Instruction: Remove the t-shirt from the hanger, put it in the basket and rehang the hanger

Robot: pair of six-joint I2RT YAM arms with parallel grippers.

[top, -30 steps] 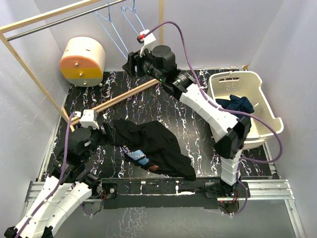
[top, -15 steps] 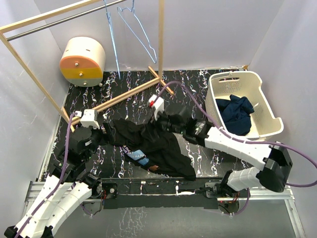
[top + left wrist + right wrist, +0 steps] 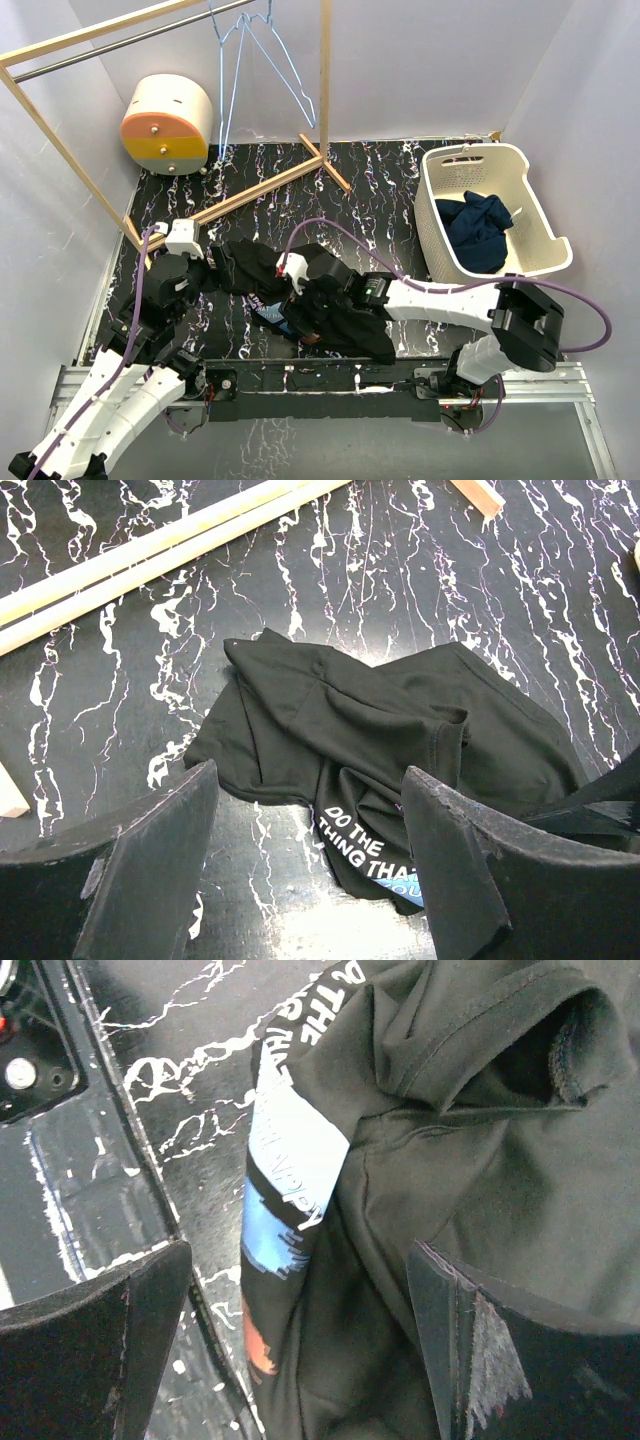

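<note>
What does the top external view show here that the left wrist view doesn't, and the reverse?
Only top external: empty wire hangers on the rail, the white basket holding a blue garment, the round drawer unit. Only left wrist: readable white lettering on the shirt. Both: the black t-shirt crumpled on the table, off any hanger, and the wooden rack foot.
</note>
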